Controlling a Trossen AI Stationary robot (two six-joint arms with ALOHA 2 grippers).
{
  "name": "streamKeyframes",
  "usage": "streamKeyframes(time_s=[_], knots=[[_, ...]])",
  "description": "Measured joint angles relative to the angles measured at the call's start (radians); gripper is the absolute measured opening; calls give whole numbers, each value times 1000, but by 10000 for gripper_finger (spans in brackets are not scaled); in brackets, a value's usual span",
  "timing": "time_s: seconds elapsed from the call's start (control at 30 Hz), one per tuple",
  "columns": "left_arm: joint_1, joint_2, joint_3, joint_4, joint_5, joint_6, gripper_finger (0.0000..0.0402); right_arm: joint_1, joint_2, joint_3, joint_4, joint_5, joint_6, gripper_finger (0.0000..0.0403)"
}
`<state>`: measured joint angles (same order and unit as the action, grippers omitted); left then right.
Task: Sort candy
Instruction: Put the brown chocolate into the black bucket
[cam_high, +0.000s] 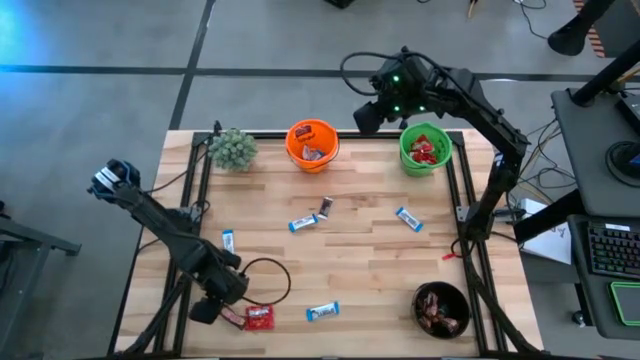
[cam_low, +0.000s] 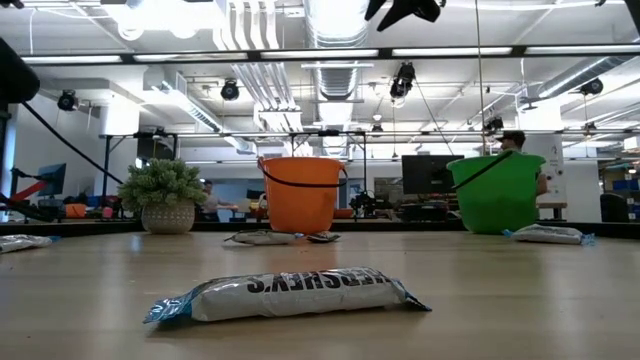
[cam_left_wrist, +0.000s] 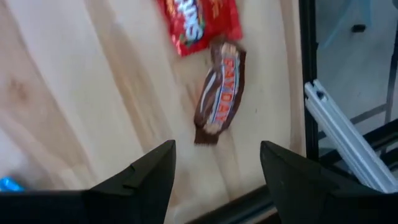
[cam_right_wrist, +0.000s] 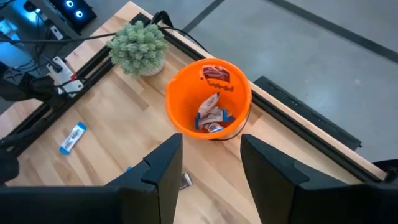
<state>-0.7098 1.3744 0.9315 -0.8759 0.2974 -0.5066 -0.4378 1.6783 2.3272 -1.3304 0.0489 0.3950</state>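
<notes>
Below left claw (cam_left_wrist: 214, 165): brown PAYDAY bar (cam_left_wrist: 221, 93), beside red pkt (cam_left_wrist: 199, 22).

The red packet (cam_left_wrist: 200, 22) is cut off by the picture's edge in the left wrist view. A blue wrapper (cam_left_wrist: 9, 184) only peeks in there. Sweets inside the dark bowl (cam_high: 441, 307) are too small to tell apart.

Both arms are dark, jointed and matte; the right arm (cam_high: 470, 100) shows small green lights near its wrist; the left arm (cam_high: 165, 225) trails a looping black cable (cam_high: 265, 285).
</notes>
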Motion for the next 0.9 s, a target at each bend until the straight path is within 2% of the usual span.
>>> streamKeyframes(time_s=[0.5, 0.7, 0.9], knots=[[-7, 127, 3, 134, 8, 27, 217, 13, 0, 0, -5, -4, 6, 155], [-11, 167, -3, 136, 9, 27, 217, 22, 0, 0, -10, -5, 6, 149], [-26, 205, -10, 134, 54, 30, 217, 37, 0, 0, -37, -4, 6, 151]])
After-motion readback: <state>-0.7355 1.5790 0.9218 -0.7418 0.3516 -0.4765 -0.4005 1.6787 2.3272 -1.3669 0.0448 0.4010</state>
